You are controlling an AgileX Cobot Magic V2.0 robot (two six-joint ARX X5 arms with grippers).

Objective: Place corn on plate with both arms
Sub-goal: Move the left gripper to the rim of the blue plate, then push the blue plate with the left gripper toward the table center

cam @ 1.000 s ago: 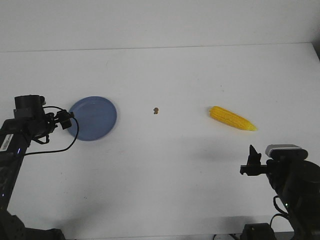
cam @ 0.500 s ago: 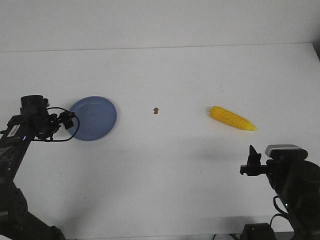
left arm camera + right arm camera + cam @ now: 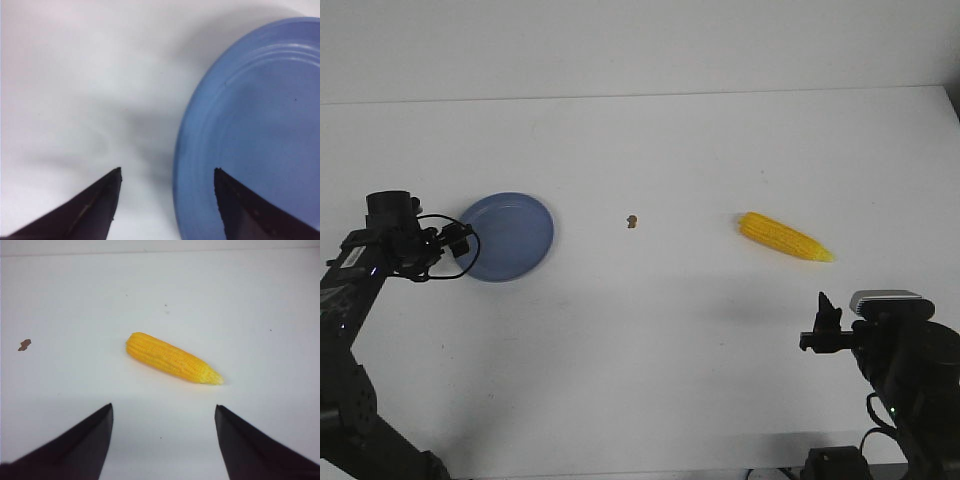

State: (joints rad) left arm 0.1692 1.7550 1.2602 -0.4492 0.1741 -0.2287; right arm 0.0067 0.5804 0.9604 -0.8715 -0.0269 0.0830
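The yellow corn [image 3: 784, 237] lies on the white table at the right, its pointed end toward the right; it also shows in the right wrist view [image 3: 171, 358]. The blue plate [image 3: 507, 236] sits at the left and is empty. My left gripper [image 3: 457, 244] is open at the plate's left edge; in the left wrist view [image 3: 167, 172] one finger is over the plate's rim [image 3: 192, 130] and the other over bare table. My right gripper [image 3: 823, 322] [image 3: 164, 410] is open and empty, near the front right, a way short of the corn.
A tiny brown speck [image 3: 632, 220] lies on the table between plate and corn, also seen in the right wrist view [image 3: 24, 344]. The table's far edge meets a white wall.
My left arm has shifted slightly toward the plate and lowered a little. The right arm, the corn and the plate have not moved.
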